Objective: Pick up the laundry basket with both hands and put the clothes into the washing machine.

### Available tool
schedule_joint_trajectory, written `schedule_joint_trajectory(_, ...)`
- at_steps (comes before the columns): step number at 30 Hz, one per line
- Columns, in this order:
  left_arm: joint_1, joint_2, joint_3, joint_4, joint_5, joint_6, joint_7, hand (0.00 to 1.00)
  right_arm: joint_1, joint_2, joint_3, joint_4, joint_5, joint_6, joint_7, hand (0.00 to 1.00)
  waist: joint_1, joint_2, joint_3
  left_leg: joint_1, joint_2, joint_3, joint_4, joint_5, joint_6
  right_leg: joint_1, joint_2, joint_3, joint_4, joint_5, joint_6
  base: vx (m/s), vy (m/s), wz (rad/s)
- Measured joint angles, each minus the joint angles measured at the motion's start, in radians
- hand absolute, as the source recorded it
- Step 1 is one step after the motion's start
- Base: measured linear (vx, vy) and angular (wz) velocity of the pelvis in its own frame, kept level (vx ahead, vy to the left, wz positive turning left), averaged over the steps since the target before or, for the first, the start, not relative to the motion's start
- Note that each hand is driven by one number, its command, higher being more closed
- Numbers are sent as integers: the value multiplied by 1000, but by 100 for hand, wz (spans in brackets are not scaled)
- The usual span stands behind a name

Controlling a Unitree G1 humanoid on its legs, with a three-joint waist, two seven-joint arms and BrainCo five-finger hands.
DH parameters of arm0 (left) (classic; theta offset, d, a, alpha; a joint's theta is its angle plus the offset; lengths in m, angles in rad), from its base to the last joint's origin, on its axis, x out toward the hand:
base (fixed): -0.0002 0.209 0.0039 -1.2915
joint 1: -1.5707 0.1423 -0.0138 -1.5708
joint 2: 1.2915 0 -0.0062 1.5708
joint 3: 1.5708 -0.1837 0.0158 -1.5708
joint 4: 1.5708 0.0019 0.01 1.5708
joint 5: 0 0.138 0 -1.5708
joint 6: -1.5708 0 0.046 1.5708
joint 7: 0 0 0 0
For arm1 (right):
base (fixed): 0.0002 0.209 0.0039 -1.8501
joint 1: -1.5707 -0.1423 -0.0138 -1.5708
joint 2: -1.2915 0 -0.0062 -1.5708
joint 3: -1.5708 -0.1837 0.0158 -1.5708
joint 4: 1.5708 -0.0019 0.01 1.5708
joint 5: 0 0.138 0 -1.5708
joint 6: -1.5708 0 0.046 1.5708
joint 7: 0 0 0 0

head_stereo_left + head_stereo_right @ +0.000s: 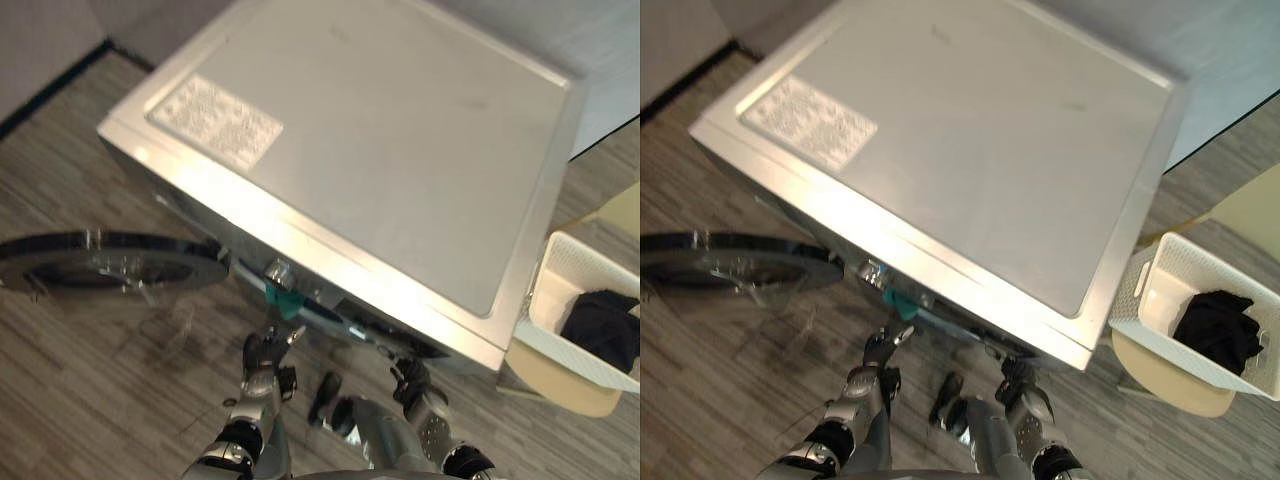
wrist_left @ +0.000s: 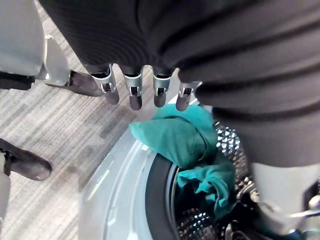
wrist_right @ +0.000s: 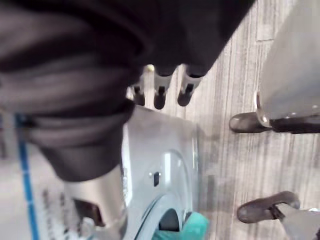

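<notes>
A silver washing machine (image 1: 380,130) stands in front of me, its round door (image 1: 110,262) swung open to the left. A teal cloth (image 2: 185,145) hangs over the drum's rim, half inside; it also peeks out below the control panel as a teal cloth (image 1: 285,300). My left hand (image 1: 262,357) hovers just in front of that cloth, its fingers (image 2: 135,95) straight and holding nothing. My right hand (image 1: 410,382) is low at the machine's front right, with its fingers (image 3: 160,92) relaxed and empty. The white laundry basket (image 1: 560,260) sits to the right of the machine with dark clothes (image 1: 603,325) inside.
The basket rests on a beige stand (image 1: 560,385) beside the machine's right wall. The open door juts out over the wood-grain floor (image 1: 90,380) on my left. A wall with a dark baseboard (image 1: 50,90) runs along the far left.
</notes>
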Motion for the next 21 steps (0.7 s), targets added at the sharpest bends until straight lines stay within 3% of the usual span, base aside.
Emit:
schedule_joint_trajectory(4,72,14,89,58,63,19,-26,0,18,0,-67,58,-49,7,36,0,-26,32,-65,83,-20,38,-60,8,10,63,-5,37,-62,28,10,37,71,-15)
schedule_joint_trajectory(11,109,30,178,72,122,26,-44,0,54,-1,-164,59,-86,0,93,0,-51,51,-85,122,-40,59,-68,3,15,105,-21,69,-109,59,26,-67,62,-12)
schedule_joint_trajectory(19,99,34,281,81,111,33,-43,0,92,2,-223,38,-85,1,94,0,-49,62,-69,65,-41,83,-61,-5,24,61,-19,79,-143,88,51,-52,29,-3)
schedule_joint_trajectory(21,60,37,281,79,80,33,-43,0,82,9,-226,-14,-83,-1,93,0,-49,56,-17,32,-42,87,-46,2,34,21,-28,78,-111,90,51,-43,11,-3)
